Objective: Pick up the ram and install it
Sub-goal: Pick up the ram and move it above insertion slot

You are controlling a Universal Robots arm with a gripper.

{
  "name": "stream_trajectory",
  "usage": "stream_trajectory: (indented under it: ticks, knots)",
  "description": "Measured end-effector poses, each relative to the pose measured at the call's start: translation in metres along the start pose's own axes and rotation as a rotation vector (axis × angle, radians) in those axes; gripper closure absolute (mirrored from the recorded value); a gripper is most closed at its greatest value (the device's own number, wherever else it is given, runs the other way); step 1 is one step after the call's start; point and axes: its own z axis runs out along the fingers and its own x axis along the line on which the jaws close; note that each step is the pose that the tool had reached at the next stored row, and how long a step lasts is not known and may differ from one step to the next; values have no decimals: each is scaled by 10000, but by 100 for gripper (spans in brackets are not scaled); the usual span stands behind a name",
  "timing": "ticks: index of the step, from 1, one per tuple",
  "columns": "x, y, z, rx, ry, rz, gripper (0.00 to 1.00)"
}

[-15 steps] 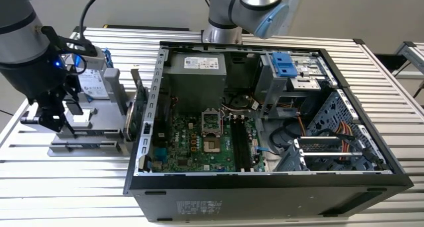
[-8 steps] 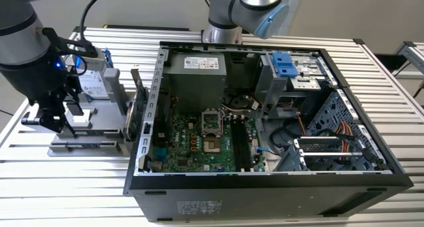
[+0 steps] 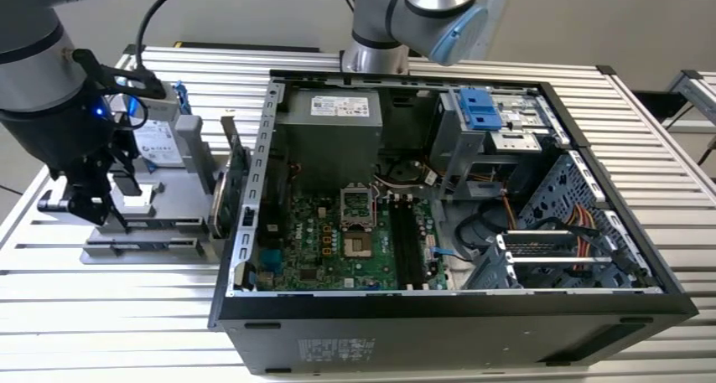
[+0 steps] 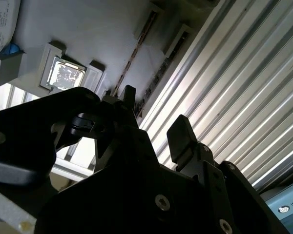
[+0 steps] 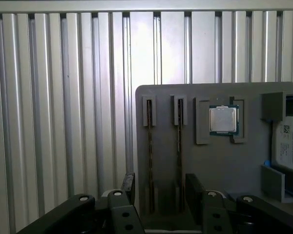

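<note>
In the first wrist view, two ram sticks [image 5: 150,141] [image 5: 179,141] stand edge-on in narrow slots of a grey holder [image 5: 166,100]. In the second wrist view they show as thin dark lines [image 4: 134,53] [image 4: 161,75]. My gripper [image 5: 161,189] [image 4: 156,117] hangs open over the near end of these slots. One black fingertip [image 5: 128,185] is outside one stick, the other fingertip [image 5: 193,187] outside the second. Nothing is held. In the exterior view the gripper [image 3: 84,205] is over the holder [image 3: 146,228], at the exterior view's left of the open computer case [image 3: 448,316].
A processor chip [image 5: 223,119] [image 4: 63,75] and a silver hard drive [image 5: 289,146] [image 3: 157,144] also sit in the holder. A green expansion card [image 3: 238,194] stands between holder and case. The motherboard [image 3: 335,249] has dark memory slots [image 3: 408,249]. The table is ribbed metal [image 3: 101,316].
</note>
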Motion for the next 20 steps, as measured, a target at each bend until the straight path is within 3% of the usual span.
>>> stream_trajectory:
  ticks: [20]
  knots:
    - [0,-1,84,1,0,-1,0]
